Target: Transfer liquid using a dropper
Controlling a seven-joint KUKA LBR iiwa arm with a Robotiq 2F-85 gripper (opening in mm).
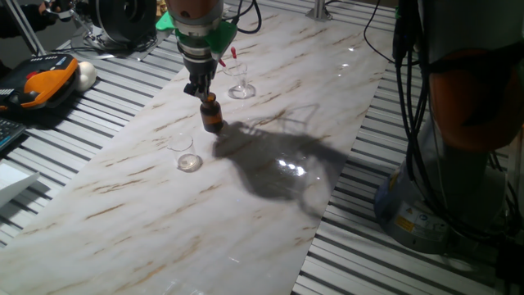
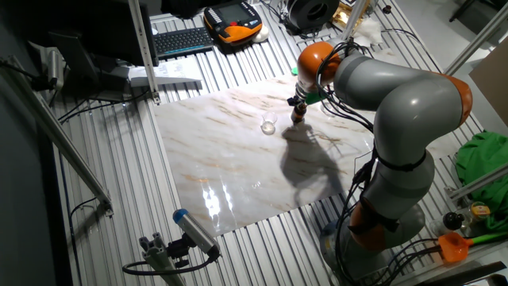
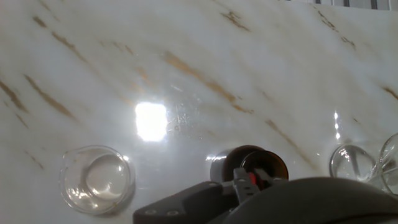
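The amber bottle [image 1: 212, 116] stands upright on the marble board, far side. My gripper [image 1: 201, 88] is right over its top, fingers close together. In the hand view the bottle's dark round top [image 3: 264, 163] lies just beyond my gripper [image 3: 247, 178], and a small red piece, the dropper's bulb [image 3: 252, 180], sits pinched between the fingertips. The clear pipette is hidden by the fingers and the bottle. The gripper [image 2: 297, 101] and bottle [image 2: 298, 116] are small in the other fixed view.
A small clear cup [image 1: 181, 142] [image 3: 96, 179] stands left of the bottle. A clear beaker [image 1: 241, 85] stands behind it, with a thin red-tipped thing above it. Cables and a pendant [image 1: 41, 82] lie off the board.
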